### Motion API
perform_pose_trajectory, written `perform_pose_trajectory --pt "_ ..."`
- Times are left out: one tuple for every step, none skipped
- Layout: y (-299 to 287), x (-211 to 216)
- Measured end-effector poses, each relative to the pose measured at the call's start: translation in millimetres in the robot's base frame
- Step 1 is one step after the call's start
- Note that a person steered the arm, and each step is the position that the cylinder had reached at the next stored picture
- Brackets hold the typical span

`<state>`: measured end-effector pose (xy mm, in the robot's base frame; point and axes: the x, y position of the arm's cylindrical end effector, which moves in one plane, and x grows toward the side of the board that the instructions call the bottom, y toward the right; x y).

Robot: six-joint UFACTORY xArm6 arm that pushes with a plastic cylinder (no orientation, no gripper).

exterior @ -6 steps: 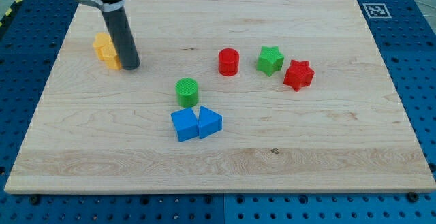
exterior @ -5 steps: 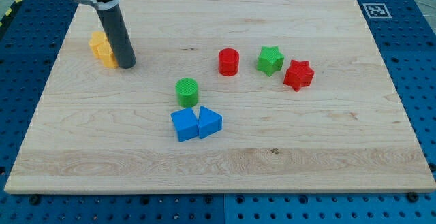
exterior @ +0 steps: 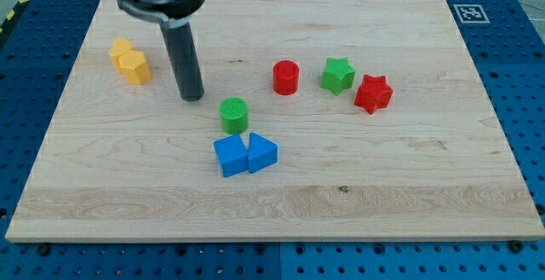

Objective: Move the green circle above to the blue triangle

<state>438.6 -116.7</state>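
Observation:
The green circle (exterior: 234,114) stands on the wooden board, just above and slightly left of the blue triangle (exterior: 262,152). A blue square block (exterior: 230,156) touches the triangle's left side. My tip (exterior: 192,95) rests on the board to the upper left of the green circle, a short gap away from it. The rod rises toward the view's top.
Two yellow blocks (exterior: 129,61) sit together at the upper left. A red cylinder (exterior: 286,77), a green star (exterior: 338,75) and a red star (exterior: 372,93) stand in a row right of centre. A marker tag (exterior: 469,12) is at the board's top right corner.
My tip has left the yellow blocks and slid right and slightly down, toward the green circle. The yellow blocks were nudged slightly left and up. Other blocks have not moved.

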Motion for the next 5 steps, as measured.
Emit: perform_pose_trajectory --pt "0 26" --pt "18 48" --pt "50 56" --pt "71 51" --pt "100 38"
